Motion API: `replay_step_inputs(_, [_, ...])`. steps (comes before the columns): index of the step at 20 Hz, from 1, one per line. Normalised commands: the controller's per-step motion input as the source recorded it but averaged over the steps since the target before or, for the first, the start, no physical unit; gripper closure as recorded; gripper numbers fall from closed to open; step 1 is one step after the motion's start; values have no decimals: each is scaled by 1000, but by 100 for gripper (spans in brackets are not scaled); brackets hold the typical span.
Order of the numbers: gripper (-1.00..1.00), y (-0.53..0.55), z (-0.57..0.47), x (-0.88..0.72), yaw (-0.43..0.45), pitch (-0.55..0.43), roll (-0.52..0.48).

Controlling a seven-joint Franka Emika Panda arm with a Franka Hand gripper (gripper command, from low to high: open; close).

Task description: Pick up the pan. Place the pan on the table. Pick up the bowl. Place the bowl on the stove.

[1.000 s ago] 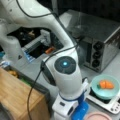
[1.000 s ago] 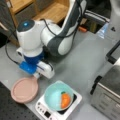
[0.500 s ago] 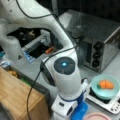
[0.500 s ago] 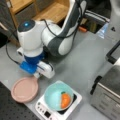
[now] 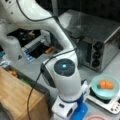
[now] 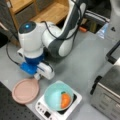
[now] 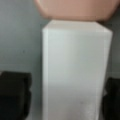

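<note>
Gripper sits low over the pan's white handle w/ its black fingers on either side of it, so I'd say it's at the pan step: either about to grab, holding on or just let go, can't tell which. Pan lies flat on the table just beside the stove, and the bowl w/ the orange food piece already sits on the burner in both front views. Whatever follows needs care w/ the handle between the fingers, since any sideways shift would nudge the pan.

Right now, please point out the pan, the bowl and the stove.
pan (image 6: 25,90), a front view, middle of its pink inside.
bowl (image 6: 54,96), a front view, bare teal inside.
stove (image 6: 45,113), a front view, white button edge.
</note>
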Motion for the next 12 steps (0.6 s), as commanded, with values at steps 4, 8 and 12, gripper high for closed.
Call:
replay_step_inputs(4, [-100, 13, -71, -74, -13, -89, -96])
replay_step_inputs(8, [-100, 0, -68, -93, -4, -87, -84])
replay_step_inputs(12, [-100, 1, -52, -113, 1, -79, -82])
